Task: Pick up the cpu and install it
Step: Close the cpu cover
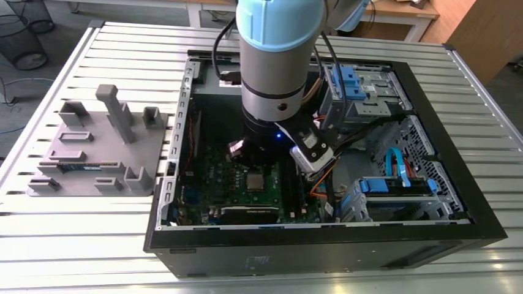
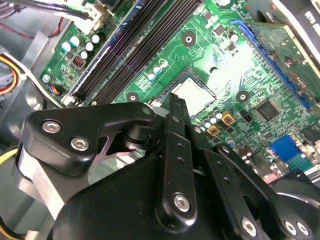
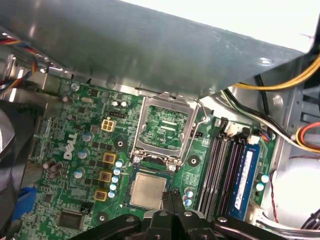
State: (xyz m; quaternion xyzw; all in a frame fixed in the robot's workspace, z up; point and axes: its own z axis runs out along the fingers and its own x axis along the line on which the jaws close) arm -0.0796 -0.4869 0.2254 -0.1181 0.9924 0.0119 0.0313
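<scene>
The cpu (image 3: 147, 191) lies flat in its socket on the green board (image 3: 65, 145), silvery top up. The hinged metal frame (image 3: 165, 127) stands open just beside it. The gripper (image 3: 173, 199) hangs over the cpu's edge on the side nearer the memory slots (image 3: 220, 160). Its 2 fingers are drawn together with nothing between them (whether the tips touch the chip I cannot tell). The cpu is square, so it has no long axis. In the exterior view the arm reaches down into the open computer case (image 1: 457, 229).

The exterior view looked down on the open computer case (image 1: 327, 252); both wrist views sat close over its board (image 2: 235, 65) (image 3: 90, 150), sharing the chip (image 2: 192, 95) (image 3: 147, 192).
</scene>
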